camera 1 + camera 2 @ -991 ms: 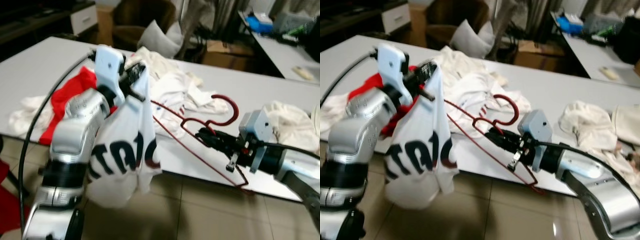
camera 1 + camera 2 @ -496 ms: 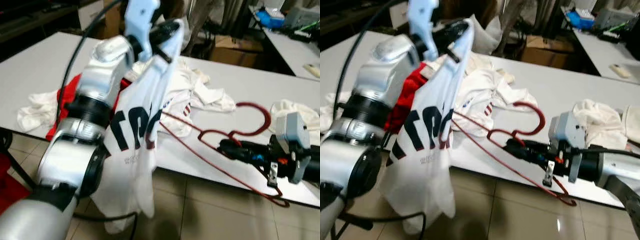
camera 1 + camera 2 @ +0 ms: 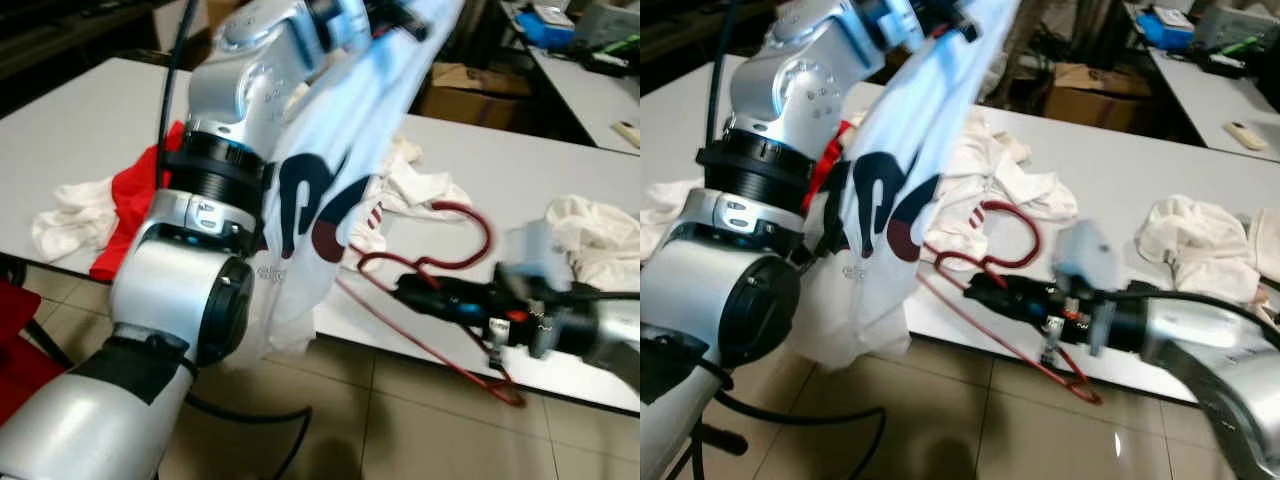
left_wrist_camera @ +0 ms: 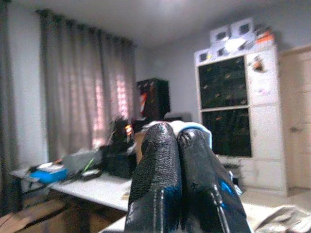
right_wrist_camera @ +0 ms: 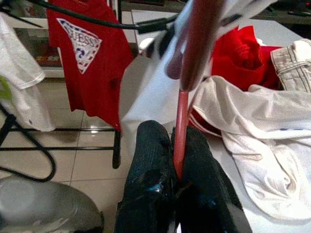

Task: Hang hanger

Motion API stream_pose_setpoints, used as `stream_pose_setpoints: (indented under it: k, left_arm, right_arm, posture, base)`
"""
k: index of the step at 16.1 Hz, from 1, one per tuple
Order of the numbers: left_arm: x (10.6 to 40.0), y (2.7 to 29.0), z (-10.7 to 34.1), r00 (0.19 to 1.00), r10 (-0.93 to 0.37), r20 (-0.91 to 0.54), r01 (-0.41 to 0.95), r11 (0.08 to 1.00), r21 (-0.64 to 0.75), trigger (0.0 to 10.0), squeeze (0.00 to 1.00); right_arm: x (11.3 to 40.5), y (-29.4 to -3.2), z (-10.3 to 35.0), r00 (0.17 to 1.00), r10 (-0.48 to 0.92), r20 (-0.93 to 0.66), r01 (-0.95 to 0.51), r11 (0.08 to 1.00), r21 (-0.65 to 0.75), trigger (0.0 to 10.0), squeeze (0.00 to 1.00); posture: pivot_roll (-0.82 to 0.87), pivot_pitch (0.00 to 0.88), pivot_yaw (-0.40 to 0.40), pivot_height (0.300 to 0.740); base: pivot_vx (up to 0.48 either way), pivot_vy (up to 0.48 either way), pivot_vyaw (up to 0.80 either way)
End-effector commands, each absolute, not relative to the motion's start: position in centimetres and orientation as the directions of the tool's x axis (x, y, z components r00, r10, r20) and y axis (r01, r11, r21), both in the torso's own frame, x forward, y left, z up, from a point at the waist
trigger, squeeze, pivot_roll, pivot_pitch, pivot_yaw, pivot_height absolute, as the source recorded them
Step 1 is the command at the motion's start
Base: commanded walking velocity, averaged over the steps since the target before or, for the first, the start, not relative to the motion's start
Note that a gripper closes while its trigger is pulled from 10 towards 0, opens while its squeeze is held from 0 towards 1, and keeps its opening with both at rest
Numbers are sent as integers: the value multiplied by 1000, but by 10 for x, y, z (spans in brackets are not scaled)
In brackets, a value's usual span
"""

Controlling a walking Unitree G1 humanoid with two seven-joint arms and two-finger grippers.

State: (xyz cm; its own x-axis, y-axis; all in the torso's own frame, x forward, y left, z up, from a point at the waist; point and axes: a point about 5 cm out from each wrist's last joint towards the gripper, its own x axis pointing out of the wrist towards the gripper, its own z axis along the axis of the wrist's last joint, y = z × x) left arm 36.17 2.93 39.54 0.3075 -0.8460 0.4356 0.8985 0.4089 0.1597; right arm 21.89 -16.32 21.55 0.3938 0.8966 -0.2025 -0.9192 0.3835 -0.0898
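Note:
My left gripper (image 3: 400, 14) is raised to the top of the head views, shut on the top edge of a white T-shirt (image 3: 330, 170) with dark lettering, which hangs down over the table's front edge. In the left wrist view the fingers (image 4: 155, 160) are pressed together with a bit of white cloth (image 4: 194, 127) behind their tips. My right gripper (image 3: 408, 290) reaches in from the right, shut on a red wire hanger (image 3: 470, 238) just below its hook. The hanger's lower bar slopes down toward the floor, and its left end lies against the shirt. The right wrist view has the red wire (image 5: 181, 116) clamped between the fingers.
A white table (image 3: 80, 130) carries a heap of white clothes (image 3: 420, 185), a red garment (image 3: 135, 205) at the left and more pale clothes (image 3: 590, 235) at the right. Behind stand a cardboard box (image 3: 460, 90) and a second table. A red T-shirt (image 5: 87, 53) hangs on a rack.
My left arm has lifted the shirt higher and further right. The right gripper has carried the hanger leftward, closer to the shirt.

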Motion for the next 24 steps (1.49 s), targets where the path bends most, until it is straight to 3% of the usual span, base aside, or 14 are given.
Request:
stream_pose_setpoints:
  k: [1, 3, 4, 5, 6, 7, 10, 12, 13, 15, 17, 21, 23, 24]
  left_arm:
    - [347, 23, 417, 223, -845, 486, 921, 346, 179, 10000, 0]
    - [341, 24, 425, 199, -836, 512, 928, 329, 177, 10000, 0]
    - [341, 25, 426, 198, -835, 513, 927, 330, 179, 10000, 0]
    - [339, 29, 429, 197, -826, 527, 928, 331, 172, 10000, 0]
    - [336, 31, 431, 191, -824, 533, 928, 329, 175, 10000, 0]
    - [334, 34, 433, 185, -821, 540, 925, 332, 187, 10000, 0]
    - [333, 45, 444, 190, -788, 586, 915, 358, 185, 10000, 0]
    - [337, 51, 447, 221, -766, 603, 900, 399, 177, 10000, 0]
    - [355, 58, 438, 381, -738, 557, 824, 544, 157, 10000, 0]
    - [384, 63, 400, 607, -690, 394, 687, 705, 176, 10000, 0]
    - [404, 72, 355, 746, -619, 246, 565, 783, 260, 10000, 0]
    - [415, 77, 293, 810, -577, 101, 539, 802, 257, 10000, 0]
    - [416, 75, 275, 825, -558, 87, 533, 820, 211, 10000, 0]
    - [416, 73, 279, 820, -563, 105, 538, 820, 195, 10000, 0]
  right_arm:
    - [234, -162, 215, 464, 862, -206, -885, 441, -148, 10000, 0]
    - [268, -172, 224, 652, 742, -156, -754, 614, -234, 10000, 0]
    - [275, -176, 227, 690, 710, -138, -718, 649, -250, 10000, 0]
    - [292, -189, 241, 796, 603, -44, -592, 762, -264, 10000, 0]
    - [302, -198, 254, 852, 522, 38, -497, 830, -254, 10000, 0]
    - [311, -210, 266, 896, 430, 107, -396, 886, -240, 10000, 0]
    - [321, -250, 285, 954, 228, 195, -167, 944, -285, 10000, 0]
    - [324, -271, 296, 959, 147, 241, -83, 963, -258, 10000, 0]
    - [320, -277, 299, 950, 225, 218, -155, 942, -297, 10000, 0]
    - [304, -265, 291, 897, 419, 139, -346, 863, -369, 10000, 0]
    - [291, -265, 277, 863, 504, 13, -452, 784, -425, 10000, 0]
    - [253, -275, 272, 775, 612, -156, -615, 677, -404, 10000, 0]
    - [225, -265, 266, 619, 758, -206, -783, 571, -248, 10000, 0]
    - [221, -259, 260, 581, 783, -220, -812, 541, -217, 10000, 0]
  posture:
    - [-88, 0, -67, 740]
    - [-82, 0, -77, 740]
    - [-82, 0, -77, 740]
    - [-70, 0, -84, 740]
    - [-69, 0, -84, 740]
    - [-69, 0, -83, 740]
    - [-77, 0, -75, 740]
    - [-81, 0, -73, 740]
    - [-81, 0, -75, 740]
    - [-84, 0, -72, 740]
    - [-96, 0, -60, 740]
    - [-123, 0, -39, 740]
    - [-142, 0, -35, 740]
    - [-143, 0, -38, 740]
  base:
    - [0, 0, 0]
    - [0, 0, 0]
    - [0, 0, 0]
    - [0, 0, 0]
    - [0, 0, 0]
    - [0, 0, 0]
    - [0, 0, 0]
    - [0, 0, 0]
    - [0, 0, 0]
    - [0, 0, 0]
    - [0, 0, 0]
    - [0, 0, 0]
    - [0, 0, 0]
    - [0, 0, 0]
